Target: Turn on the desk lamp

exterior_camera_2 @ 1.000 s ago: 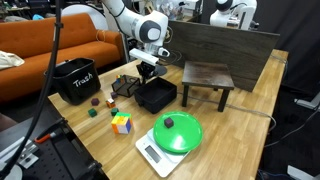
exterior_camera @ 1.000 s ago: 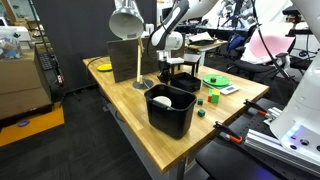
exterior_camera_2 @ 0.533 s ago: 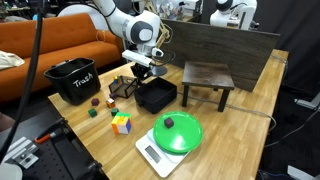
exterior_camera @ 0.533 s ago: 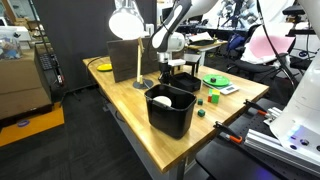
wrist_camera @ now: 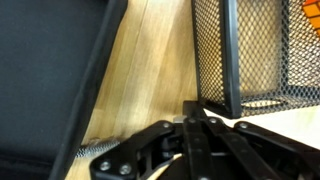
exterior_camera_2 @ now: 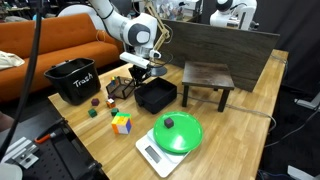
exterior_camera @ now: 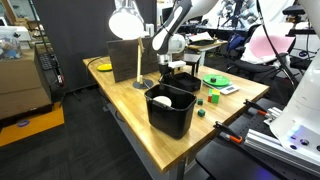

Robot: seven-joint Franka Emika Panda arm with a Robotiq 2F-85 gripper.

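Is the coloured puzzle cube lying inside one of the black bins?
No, in an exterior view the coloured cube lies on the bare wooden table, beside the white scale.

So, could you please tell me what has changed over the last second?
The gripper, shut and empty, slid leftward in an exterior view, away from the black tray. The desk lamp has a shade that looks brighter than a second ago, so it appears to be lit. Nothing was grasped or released; everything else stayed put, except the black mesh basket, which was pushed leftward.
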